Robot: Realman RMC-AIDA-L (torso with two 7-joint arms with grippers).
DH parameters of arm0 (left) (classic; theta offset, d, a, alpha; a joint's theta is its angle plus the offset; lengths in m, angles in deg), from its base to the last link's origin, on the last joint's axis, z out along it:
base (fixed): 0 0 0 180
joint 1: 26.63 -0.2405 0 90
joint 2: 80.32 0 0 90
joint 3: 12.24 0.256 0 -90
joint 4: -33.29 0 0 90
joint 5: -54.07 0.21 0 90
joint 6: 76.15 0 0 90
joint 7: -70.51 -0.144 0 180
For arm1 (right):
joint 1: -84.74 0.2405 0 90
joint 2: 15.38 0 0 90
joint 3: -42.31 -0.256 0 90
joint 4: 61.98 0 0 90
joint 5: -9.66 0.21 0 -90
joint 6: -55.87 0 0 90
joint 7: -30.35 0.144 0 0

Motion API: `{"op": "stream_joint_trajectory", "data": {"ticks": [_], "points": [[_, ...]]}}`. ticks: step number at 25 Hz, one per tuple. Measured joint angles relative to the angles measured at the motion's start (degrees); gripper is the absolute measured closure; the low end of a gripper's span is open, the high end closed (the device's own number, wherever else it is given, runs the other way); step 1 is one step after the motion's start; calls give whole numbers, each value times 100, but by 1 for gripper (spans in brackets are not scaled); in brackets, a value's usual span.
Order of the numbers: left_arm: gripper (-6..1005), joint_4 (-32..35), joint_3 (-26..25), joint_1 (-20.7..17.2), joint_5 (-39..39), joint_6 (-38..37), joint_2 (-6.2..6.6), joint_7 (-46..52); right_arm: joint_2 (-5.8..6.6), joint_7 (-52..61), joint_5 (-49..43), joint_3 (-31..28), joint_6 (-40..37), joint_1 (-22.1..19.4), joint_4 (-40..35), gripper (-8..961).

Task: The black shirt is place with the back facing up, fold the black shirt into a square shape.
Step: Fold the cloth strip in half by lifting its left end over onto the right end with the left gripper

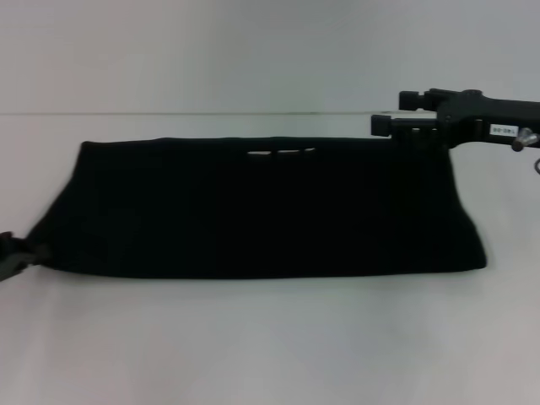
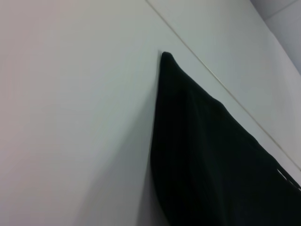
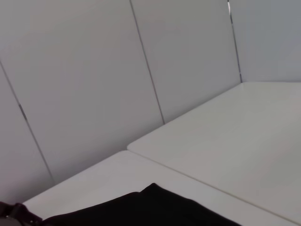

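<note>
Head view: black shirt [image 1: 261, 211] folded into a band on the white table [image 1: 270, 346]; right gripper [image 1: 384, 114] at 2 o'clock, fingers spread; left gripper [image 1: 10, 257] at 9 o'clock, closure unclear; pale panelled walls [image 3: 94, 70].

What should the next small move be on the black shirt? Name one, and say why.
Probably bring the shirt's left end inward with the left gripper alone for a crosswise fold. The black shirt lies flat on the white table as a wide band, not a square. The right gripper is at its far right corner; the left gripper sits at its near left corner.
</note>
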Motion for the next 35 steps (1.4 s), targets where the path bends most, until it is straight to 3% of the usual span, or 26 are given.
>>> {"op": "stream_joint_trajectory", "data": {"ticks": [9, 15, 23, 30, 35], "points": [[956, 497, -734, -236, 668, -381, 221, -11, -173, 23, 0, 232, 366, 317, 178, 66], [949, 562, -792, -161, 859, -408, 285, -13, -244, 23, 0, 353, 626, 448, 232, 66], [940, 437, -768, 42, 867, -412, 333, -16, -248, 23, 0, 350, 787, 456, 233, 67], [933, 293, -709, 470, 482, -1168, 337, -120, -189, 18, 190, 289, 1344, 301, 230, 68], [927, -85, -474, 1212, 276, -1582, 291, -146, -78, -19, 486, 283, 1520, 43, 173, 68]]}}
